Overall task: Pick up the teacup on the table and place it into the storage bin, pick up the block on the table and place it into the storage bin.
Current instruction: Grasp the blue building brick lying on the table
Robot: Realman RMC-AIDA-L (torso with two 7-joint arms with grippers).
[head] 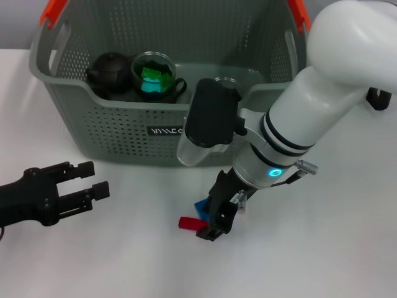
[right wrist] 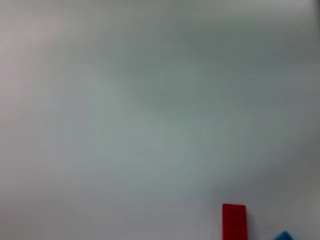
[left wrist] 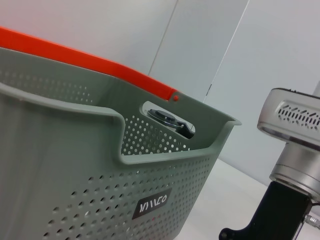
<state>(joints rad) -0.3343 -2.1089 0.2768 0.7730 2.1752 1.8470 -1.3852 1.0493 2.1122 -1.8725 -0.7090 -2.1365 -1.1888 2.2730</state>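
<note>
The grey-green storage bin (head: 124, 133) stands at the back of the white table; its wall and black label fill the left wrist view (left wrist: 75, 165). Inside it sit a dark teacup (head: 155, 77) with green contents and a black teapot (head: 109, 74). On the table in front of the bin lie a red block (head: 186, 222) and a blue block (head: 200, 206); both show again in the right wrist view, red (right wrist: 233, 221) and blue (right wrist: 284, 235). My right gripper (head: 214, 220) hangs low, right beside these blocks. My left gripper (head: 93, 179) rests open and empty at the front left.
The bin's orange handle ends (head: 53, 12) stick up at both back corners. A round lid-like object (head: 226, 81) lies in the bin behind my right wrist. My right arm's wrist (left wrist: 292, 150) shows beside the bin in the left wrist view.
</note>
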